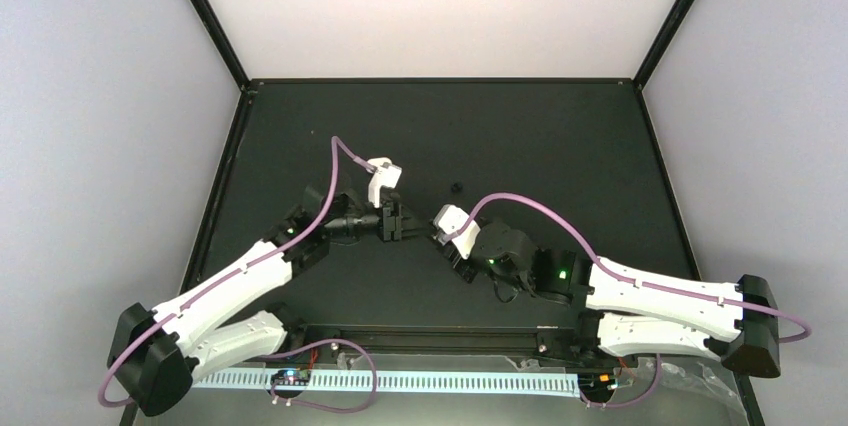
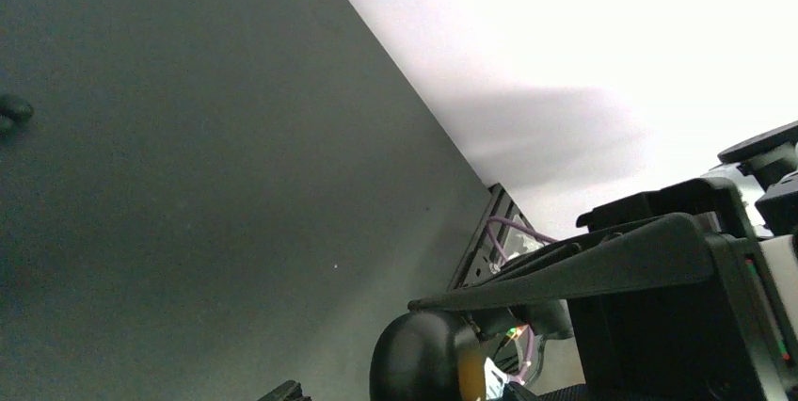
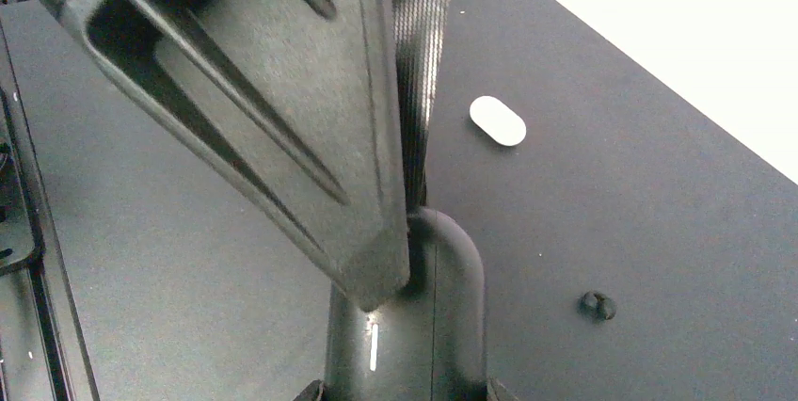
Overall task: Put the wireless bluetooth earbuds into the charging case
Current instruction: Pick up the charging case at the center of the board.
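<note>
A black pill-shaped charging case (image 3: 414,326) sits lengthwise between the jaws of my right gripper (image 3: 403,387), which is shut on its narrow sides. My left gripper (image 2: 398,392) meets it from the opposite side. Its fingers (image 3: 282,90) stand either side of the case's rounded far end (image 2: 423,359), with a gap showing beside the case. In the top view the left gripper (image 1: 405,220) and the right gripper (image 1: 440,236) meet mid-table. One black earbud (image 1: 456,187) lies loose on the mat just beyond them; it also shows in the right wrist view (image 3: 598,305) and the left wrist view (image 2: 14,111). Other earbuds are out of view.
A white pill-shaped piece (image 3: 497,121) lies on the black mat (image 1: 520,136) beyond the left fingers; it is hidden in the top view. White walls (image 1: 440,6) and a black frame edge the mat. A rail (image 1: 440,331) runs along the near edge.
</note>
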`<control>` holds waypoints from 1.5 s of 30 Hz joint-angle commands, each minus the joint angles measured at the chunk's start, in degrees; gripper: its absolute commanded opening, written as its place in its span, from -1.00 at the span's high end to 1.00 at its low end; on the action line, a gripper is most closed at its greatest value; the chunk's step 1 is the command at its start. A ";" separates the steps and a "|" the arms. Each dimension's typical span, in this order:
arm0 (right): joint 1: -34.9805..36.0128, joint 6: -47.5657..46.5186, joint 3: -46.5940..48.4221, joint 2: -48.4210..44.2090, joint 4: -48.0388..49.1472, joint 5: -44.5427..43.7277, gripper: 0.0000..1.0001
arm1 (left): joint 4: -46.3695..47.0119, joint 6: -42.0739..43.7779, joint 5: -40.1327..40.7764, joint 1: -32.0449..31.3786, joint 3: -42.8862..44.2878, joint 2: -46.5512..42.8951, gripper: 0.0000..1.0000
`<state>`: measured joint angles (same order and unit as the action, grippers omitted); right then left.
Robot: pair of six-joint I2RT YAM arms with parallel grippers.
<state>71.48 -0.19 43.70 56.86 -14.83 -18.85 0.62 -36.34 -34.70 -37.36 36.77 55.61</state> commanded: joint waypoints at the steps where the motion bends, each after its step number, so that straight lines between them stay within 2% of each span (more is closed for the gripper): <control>1: 0.61 -1.13 1.80 -0.86 1.27 -1.15 0.49 | 0.59 -0.73 -1.48 -1.47 2.61 1.81 -0.08; 12: 0.91 -1.83 2.79 0.09 1.40 -1.65 0.49 | 1.51 -1.42 -1.60 -3.10 2.61 3.32 0.18; 20: 1.39 -1.79 3.05 0.85 1.51 -1.93 0.49 | 3.06 -2.22 -1.67 -3.41 2.42 3.98 0.25; 24: 1.58 -1.81 3.11 0.88 1.50 -2.12 0.49 | 3.33 -2.30 -1.66 -3.42 2.43 4.21 0.43; 28: 1.57 -1.67 3.21 0.82 1.15 -1.98 0.48 | 3.42 -2.04 -1.70 -3.54 2.18 3.91 0.74; 30: 1.63 -1.14 3.48 0.68 0.95 -1.59 0.39 | 3.52 -1.77 -1.76 -3.50 2.02 3.43 0.86; 32: 1.60 -0.01 3.64 -0.05 0.79 -1.06 0.20 | 3.59 -1.36 -1.59 -3.51 1.98 2.81 0.96; 35: 1.64 2.19 4.40 -2.21 0.38 0.55 -0.16 | 3.74 -0.79 -0.90 -3.57 1.76 1.15 0.97; 37: 1.51 3.94 5.14 -4.47 0.01 1.39 -0.28 | 3.96 -0.06 -0.14 -3.51 1.66 -0.72 0.97; 41: 0.61 6.99 7.40 -10.38 -0.77 4.45 -0.39 | 5.35 2.17 2.15 -3.42 0.53 -6.84 0.97; 45: -0.96 9.38 11.07 -13.52 -1.37 13.04 -0.42 | 14.35 3.24 1.75 -3.47 -3.72 -15.75 0.97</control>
<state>71.72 5.45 50.52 46.17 -16.36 -14.09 5.63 -35.55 -33.43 -40.56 35.70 46.85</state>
